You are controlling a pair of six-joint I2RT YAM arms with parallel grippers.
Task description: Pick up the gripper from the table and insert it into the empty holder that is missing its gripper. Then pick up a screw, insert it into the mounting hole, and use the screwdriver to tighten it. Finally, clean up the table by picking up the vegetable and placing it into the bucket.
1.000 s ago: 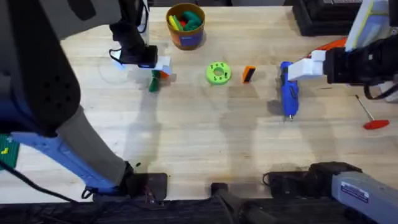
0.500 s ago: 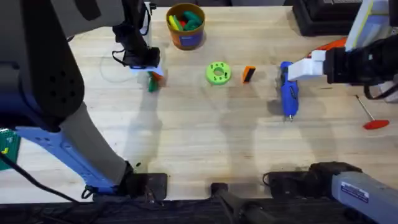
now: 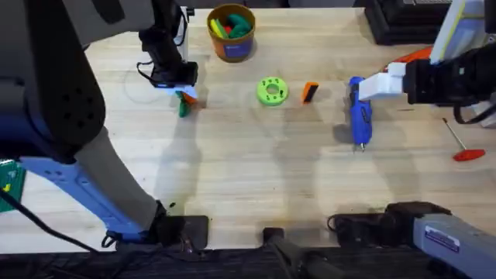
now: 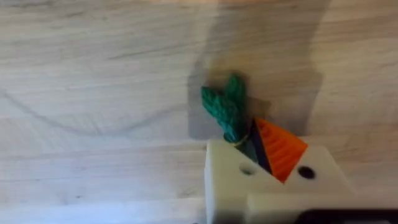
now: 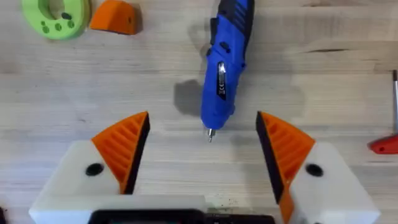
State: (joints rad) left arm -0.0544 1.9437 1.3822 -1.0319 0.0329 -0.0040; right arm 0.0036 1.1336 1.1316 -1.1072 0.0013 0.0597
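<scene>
Our left tool point(image 3: 184, 94) is closed on the vegetable point(image 3: 183, 106) — in the left wrist view its dark green leaves point(image 4: 225, 107) stick out past the orange pad point(image 4: 280, 149), low over the tabletop point(image 3: 248, 178). Taking the green disc point(image 3: 271, 91) as our landmark, the vegetable sits well off to one side of it, the gripper point(image 3: 310, 92) lies just beside it on the other, and the screwdriver point(image 3: 359, 116) lies beyond that. Our right tool point(image 5: 202, 146) hangs wide open with nothing between its 2 fingers, above the screwdriver's bit end. The bucket point(image 3: 231, 32) stands behind the disc, toward the tabletop's far edge.
</scene>
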